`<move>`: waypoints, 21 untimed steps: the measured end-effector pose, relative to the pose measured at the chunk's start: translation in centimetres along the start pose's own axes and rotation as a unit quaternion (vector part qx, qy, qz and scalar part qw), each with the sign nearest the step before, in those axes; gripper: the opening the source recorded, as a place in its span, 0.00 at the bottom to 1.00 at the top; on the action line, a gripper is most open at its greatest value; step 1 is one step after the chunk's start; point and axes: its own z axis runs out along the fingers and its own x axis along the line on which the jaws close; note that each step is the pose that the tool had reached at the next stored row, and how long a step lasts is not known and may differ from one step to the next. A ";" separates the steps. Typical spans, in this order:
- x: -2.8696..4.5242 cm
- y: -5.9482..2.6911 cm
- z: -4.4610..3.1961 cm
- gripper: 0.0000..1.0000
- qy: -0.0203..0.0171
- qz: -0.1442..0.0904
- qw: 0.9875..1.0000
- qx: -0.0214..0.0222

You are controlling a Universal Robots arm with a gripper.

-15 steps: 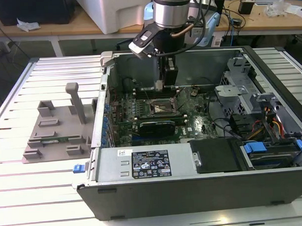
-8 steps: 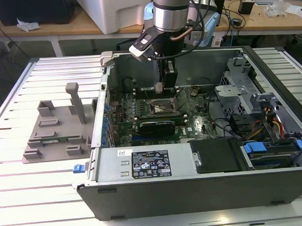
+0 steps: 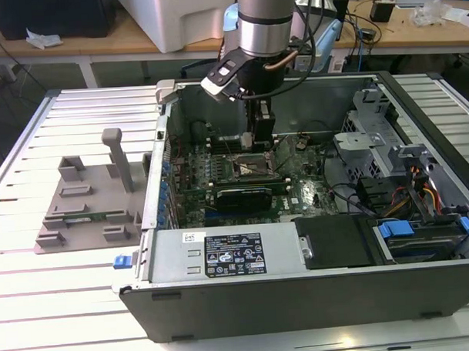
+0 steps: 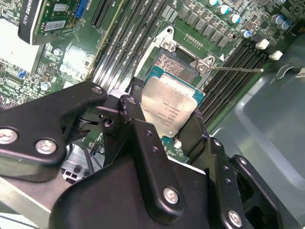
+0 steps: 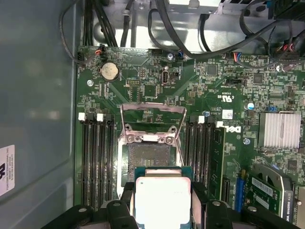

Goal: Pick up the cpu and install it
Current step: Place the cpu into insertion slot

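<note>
The cpu (image 4: 169, 106) is a flat square chip with a silver top plate and a thin green edge, and my gripper (image 4: 167, 123) is shut on it, its black fingers (image 4: 135, 117) pressing two opposite sides. In both wrist views the cpu (image 5: 163, 199) hangs just above the motherboard, partly over one edge of the socket (image 5: 148, 160). The socket's metal load frame (image 5: 152, 123) stands swung open. In the exterior view my gripper (image 3: 261, 134) reaches down into the open computer case (image 3: 300, 296), over the socket (image 3: 250, 168).
Memory slots (image 5: 97, 157) flank the socket on both sides. A silver heat sink (image 5: 281, 130) and an expansion card (image 5: 276, 191) lie nearby. Black cables (image 5: 200, 43) cross the case. A grey plastic tray (image 3: 89, 204) sits outside the case on the exterior view's left.
</note>
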 end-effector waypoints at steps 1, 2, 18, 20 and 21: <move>0.00 0.00 0.10 0.55 0.000 0.000 1.000 0.000; 0.01 0.00 0.15 0.55 0.000 0.000 1.000 0.000; 1.01 0.11 3.04 0.55 0.000 0.000 1.000 0.000; 1.01 0.12 3.22 0.55 0.000 0.000 1.000 0.000; 1.02 0.12 3.30 0.55 0.000 0.000 1.000 0.000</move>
